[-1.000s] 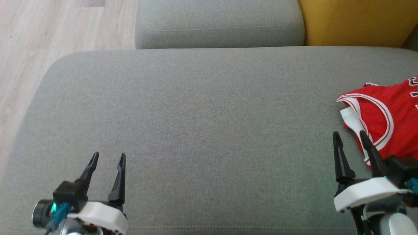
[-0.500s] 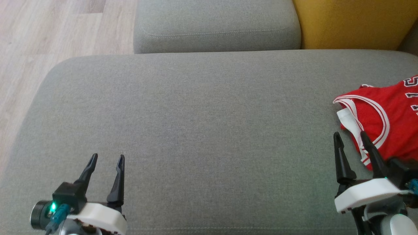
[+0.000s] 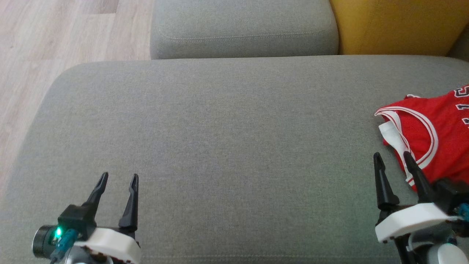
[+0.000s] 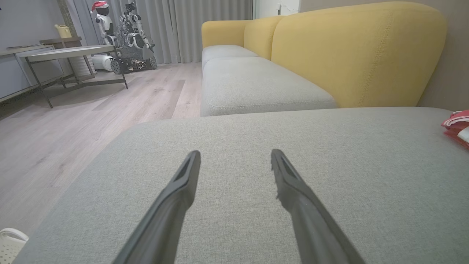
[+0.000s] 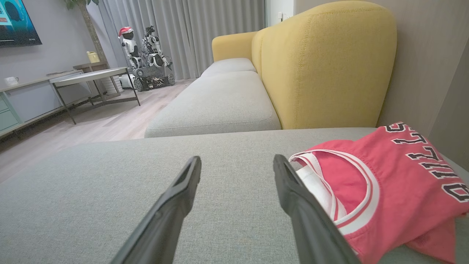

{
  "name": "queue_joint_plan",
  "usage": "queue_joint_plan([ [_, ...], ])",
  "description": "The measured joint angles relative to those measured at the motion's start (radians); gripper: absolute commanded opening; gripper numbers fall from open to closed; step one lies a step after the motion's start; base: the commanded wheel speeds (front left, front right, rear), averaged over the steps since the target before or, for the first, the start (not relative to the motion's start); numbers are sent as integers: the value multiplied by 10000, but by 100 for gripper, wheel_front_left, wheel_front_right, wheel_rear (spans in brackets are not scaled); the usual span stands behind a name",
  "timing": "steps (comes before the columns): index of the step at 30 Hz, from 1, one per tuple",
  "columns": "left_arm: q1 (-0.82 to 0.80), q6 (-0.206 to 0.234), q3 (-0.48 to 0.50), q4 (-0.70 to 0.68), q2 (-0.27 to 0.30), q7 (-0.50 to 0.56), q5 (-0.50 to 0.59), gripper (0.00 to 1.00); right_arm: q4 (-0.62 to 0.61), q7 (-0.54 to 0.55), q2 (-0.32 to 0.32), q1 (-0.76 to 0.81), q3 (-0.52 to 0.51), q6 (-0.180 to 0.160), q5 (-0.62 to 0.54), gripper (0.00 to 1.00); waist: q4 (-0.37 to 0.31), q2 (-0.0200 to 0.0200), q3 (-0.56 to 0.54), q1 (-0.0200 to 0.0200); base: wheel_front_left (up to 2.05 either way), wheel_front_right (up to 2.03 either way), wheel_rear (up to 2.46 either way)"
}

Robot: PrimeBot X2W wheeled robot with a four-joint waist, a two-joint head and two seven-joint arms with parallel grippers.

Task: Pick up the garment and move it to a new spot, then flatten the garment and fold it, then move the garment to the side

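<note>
The two dark fingers point(image 3: 383, 183) of your right gripper point(image 3: 391, 154) stand spread wide with nothing between them. The outer finger sits just beside the white-trimmed neckline of the crumpled red mesh basketball jersey point(image 3: 439, 139), and you cannot tell from these views whether it touches the cloth. Your left gripper point(image 3: 119, 175) is spread just as wide and empty, low over the near left corner of the broad grey fabric seat cushion point(image 3: 234, 128), well apart from the jersey.

The jersey lies bunched at the cushion's right edge, lettering up, and part of it runs past the head view's right side. Beyond the far edge are a second grey cushion point(image 3: 242, 29) and a mustard-yellow backrest point(image 3: 395, 25).

This looks like the very start: the pick-up has not been made. The next move probably calls for you to shift the right gripper toward the right edge until the jaws straddle a raised fold near the neckline, then lower and pinch. The bare middle of the cushion looks like the natural new spot.
</note>
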Motion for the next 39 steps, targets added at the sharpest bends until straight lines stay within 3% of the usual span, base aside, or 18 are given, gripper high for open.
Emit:
queue_joint_plan([
  [11, -2, 82, -36, -38, 48, -4, 0, 100, 10, 0, 0, 0, -2, 0, 19, 100, -3, 0, 12, 0, 0, 0, 0],
  [12, -1, 82, -48, -36, 48, -4, -2, 0, 19, 0, 0, 0, -2, 0, 35, 0, -2, 0, 14, 0, 0, 0, 0],
  [18, 401, 77, -215, 637, -278, 2, -61, 0, 823, 6, 33, 256, 54, 0, 94, 0, -9, 0, 21, 0, 0, 0, 0],
  [39, 283, -412, 311, 972, -621, 491, -2556, 0, 1229, 15, 36, 154, -71, 0, 2729, 0, -93, 0, 86, 0, 0, 0, 0],
])
